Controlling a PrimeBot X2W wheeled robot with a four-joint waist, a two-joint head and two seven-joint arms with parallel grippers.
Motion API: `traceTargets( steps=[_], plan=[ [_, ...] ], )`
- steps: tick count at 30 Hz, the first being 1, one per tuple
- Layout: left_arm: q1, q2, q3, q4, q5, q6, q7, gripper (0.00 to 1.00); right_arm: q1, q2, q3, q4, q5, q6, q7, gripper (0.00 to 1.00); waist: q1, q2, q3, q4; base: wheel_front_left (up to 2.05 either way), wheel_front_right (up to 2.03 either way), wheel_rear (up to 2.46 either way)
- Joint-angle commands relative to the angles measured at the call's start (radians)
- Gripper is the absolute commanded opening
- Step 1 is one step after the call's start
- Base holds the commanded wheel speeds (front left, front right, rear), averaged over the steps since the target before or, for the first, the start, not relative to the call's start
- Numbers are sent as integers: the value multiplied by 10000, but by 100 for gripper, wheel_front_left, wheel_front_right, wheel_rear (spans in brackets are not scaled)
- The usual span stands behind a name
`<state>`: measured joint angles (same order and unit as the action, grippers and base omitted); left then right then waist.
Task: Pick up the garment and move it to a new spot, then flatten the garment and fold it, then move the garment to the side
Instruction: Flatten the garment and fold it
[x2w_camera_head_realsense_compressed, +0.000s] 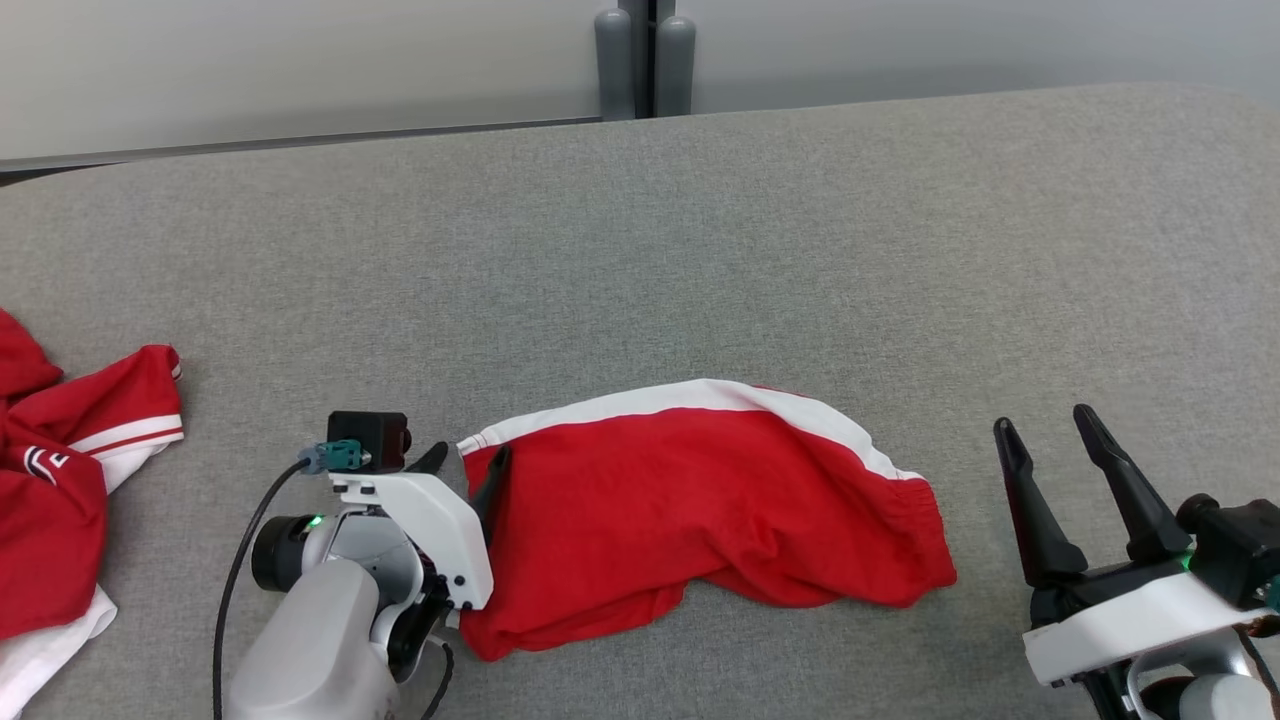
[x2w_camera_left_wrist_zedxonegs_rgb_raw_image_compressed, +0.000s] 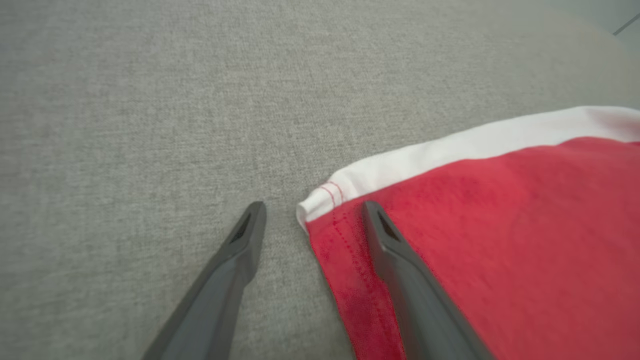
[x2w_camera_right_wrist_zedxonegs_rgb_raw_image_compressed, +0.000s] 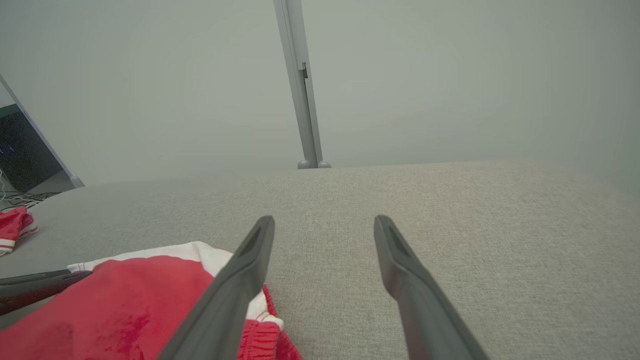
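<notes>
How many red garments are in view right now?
2. One garment lies centre, by the left gripper; a second garment is bunched at the head view's left edge, partly cut off.

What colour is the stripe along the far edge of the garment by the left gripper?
White stripe; clearest in the left wrist view.

Light was soft, even and fairly bright. Shadows were faint: a thin dark line under the garment (x2w_camera_head_realsense_compressed: 700, 500) along its near edge. The head view was sharp. Both wrist views were softer, blurring toward their edges; the wall (x2w_camera_right_wrist_zedxonegs_rgb_raw_image_compressed: 450, 75) looked hazy.
</notes>
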<state>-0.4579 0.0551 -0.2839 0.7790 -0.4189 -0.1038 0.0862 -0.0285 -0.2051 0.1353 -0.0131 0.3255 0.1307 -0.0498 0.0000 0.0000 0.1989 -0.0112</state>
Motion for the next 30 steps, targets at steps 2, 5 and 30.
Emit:
traceTargets(
  steps=[2, 5, 30],
  plan=[
    [-228, 33, -41, 586, -166, -45, 156, 96, -110, -50, -137, 112, 104, -1, 29, 100, 0, 0, 105, -104, 0, 0, 0],
    [-440, 10, -137, 1025, -304, -98, -56, 0, -3, -133, -284, 269, 241, -1, 166, 100, 0, 0, 161, -114, 0, 0, 0],
    [-1280, -2, -1645, 2285, -1362, -248, -1576, 0, -1369, -1590, 2343, 1109, 3243, 0, 2543, 0, 0, 0, 511, 444, 0, 0, 0]
  ],
)
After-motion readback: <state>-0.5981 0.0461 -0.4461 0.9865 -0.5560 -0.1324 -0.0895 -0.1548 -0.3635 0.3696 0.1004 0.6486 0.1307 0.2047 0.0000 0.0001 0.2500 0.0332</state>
